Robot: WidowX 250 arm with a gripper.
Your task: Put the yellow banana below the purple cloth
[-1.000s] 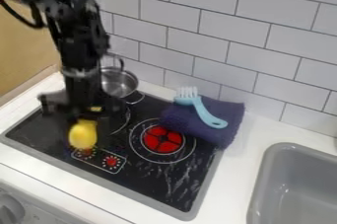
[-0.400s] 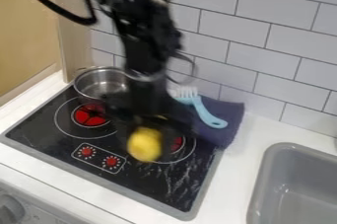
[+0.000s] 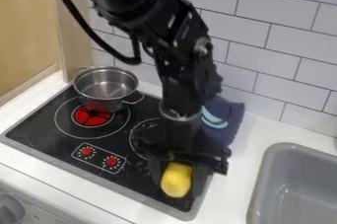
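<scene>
Your black two-finger gripper (image 3: 177, 182): jaws pinching the yellow, rounded banana (image 3: 176, 180) over the black, flat stovetop (image 3: 39, 130), near its front right corner. Your purple fabric cloth (image 3: 233, 120): behind, partly hidden, light-blue plastic brush (image 3: 212, 121) on top. Your silver metal pot (image 3: 107, 86): back left.

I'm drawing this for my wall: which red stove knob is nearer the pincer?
The right-hand red knob in the picture, toward the pincer; the other red knob sits farther left and a bit higher.
</scene>
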